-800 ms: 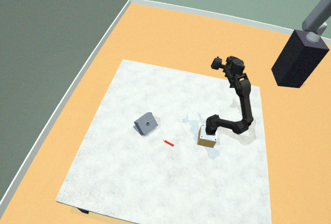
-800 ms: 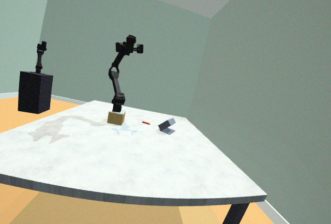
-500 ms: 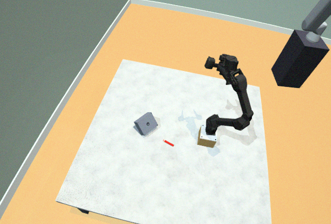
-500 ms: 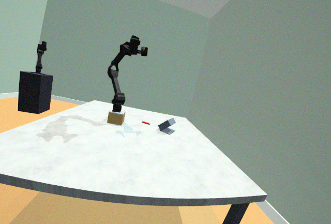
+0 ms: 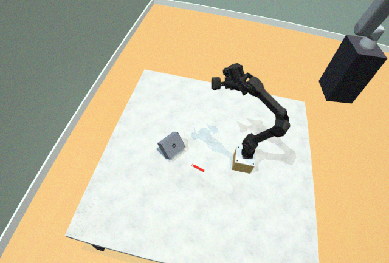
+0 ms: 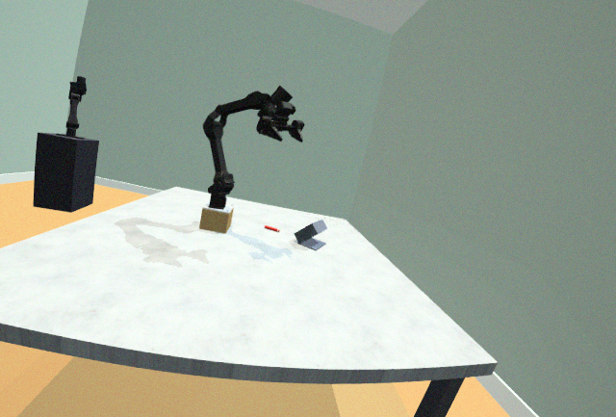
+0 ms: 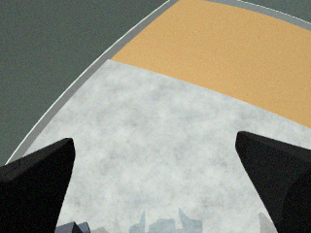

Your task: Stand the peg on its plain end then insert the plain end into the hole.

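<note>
The red peg (image 5: pixel 198 167) (image 6: pixel 271 228) lies flat on the table between the arm's base and the panel. Its white-banded end points toward the panel's side in the top view. The grey sloped panel (image 5: pixel 178 141) (image 6: pixel 313 229) stands on the table, with one dark round hole (image 5: pixel 173 145) in its face. A corner of it shows at the bottom left of the wrist view (image 7: pixel 73 228). My gripper (image 6: pixel 291 140) (image 7: pixel 157 144) is open and empty, high above the table and well away from the peg. The peg is not visible in the wrist view.
The arm stands on a wooden base block (image 5: pixel 243 166) (image 6: pixel 215 219) on the pale table (image 5: pixel 200 219) (image 6: pixel 248 313). A dark pedestal (image 5: pixel 348 71) (image 6: pixel 64 173) with another arm stands on the floor beyond the table. Arm shadows fall near the panel.
</note>
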`<state>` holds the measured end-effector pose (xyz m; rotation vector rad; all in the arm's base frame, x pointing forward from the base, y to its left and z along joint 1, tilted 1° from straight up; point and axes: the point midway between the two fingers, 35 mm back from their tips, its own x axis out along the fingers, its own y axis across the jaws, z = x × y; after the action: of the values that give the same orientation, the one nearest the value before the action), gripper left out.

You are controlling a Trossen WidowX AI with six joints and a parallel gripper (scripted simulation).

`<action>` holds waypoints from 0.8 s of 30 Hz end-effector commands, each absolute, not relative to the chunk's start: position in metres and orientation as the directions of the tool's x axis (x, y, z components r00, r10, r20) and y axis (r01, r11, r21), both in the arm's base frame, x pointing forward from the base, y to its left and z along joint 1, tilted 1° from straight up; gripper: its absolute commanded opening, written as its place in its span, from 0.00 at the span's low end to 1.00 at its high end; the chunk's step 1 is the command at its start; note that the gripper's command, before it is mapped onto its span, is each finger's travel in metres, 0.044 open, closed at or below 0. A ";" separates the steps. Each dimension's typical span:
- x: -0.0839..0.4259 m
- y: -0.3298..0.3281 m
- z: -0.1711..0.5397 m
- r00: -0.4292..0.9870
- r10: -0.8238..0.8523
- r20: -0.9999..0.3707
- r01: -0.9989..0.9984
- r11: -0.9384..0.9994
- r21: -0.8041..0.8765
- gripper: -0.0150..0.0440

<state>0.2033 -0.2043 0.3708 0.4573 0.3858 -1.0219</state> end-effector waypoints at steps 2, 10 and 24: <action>0.242 -0.190 0.336 0.508 -0.623 -0.594 0.844 0.499 0.199 1.00; 0.290 -0.157 0.276 0.504 -0.482 -0.717 0.807 0.558 0.192 1.00; 0.343 -0.059 0.149 0.361 -0.192 -0.913 0.662 0.742 0.106 1.00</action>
<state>0.3388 -0.0828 0.1768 0.5215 0.9808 -0.6327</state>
